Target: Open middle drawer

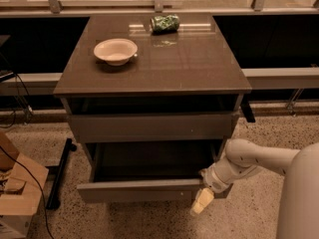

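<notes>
The middle drawer (pixel 144 189) is a grey-brown, handleless front pulled out from the cabinet, and its dark interior (pixel 149 161) shows above it. The drawer front above it (pixel 149 127) stands only slightly out. My gripper (pixel 202 203) is at the right end of the open drawer's front. It hangs over the lower edge and points down toward the floor. My white arm (pixel 259 158) reaches in from the lower right. Whatever lies below the open drawer is hidden.
On the cabinet top (pixel 199 63) stand a cream bowl (pixel 115 50) and a green crumpled can (pixel 164 23). A cardboard box (pixel 17 195) and a black cable (pixel 30 178) lie on the speckled floor at left. A low ledge (pixel 279 76) runs behind the cabinet.
</notes>
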Tool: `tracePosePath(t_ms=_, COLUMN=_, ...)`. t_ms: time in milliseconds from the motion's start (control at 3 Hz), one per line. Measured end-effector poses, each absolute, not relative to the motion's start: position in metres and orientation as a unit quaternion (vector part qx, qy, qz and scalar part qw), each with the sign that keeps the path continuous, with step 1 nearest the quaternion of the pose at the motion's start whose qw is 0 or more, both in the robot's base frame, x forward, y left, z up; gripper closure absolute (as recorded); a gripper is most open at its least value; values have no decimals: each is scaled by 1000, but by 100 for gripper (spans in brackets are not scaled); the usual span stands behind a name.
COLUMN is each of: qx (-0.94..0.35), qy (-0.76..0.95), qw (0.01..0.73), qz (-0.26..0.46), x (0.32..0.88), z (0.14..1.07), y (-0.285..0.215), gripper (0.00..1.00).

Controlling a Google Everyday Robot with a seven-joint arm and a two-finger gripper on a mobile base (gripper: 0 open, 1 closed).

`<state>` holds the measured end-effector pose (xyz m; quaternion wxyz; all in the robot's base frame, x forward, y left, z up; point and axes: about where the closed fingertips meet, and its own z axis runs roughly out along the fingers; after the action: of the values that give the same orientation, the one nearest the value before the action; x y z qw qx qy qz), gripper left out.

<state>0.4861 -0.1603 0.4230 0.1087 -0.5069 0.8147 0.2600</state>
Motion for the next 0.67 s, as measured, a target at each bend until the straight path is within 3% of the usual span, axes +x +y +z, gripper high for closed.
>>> tracePosePath(t_ms=333, qx=-506, qy=815, qw=91, qz=268, x=469, z=421, y=-162, gripper=18)
tracePosePath(t_ms=667, qx=-506, qy=815, qw=91, qz=268, x=468, z=424, y=-162, gripper=42)
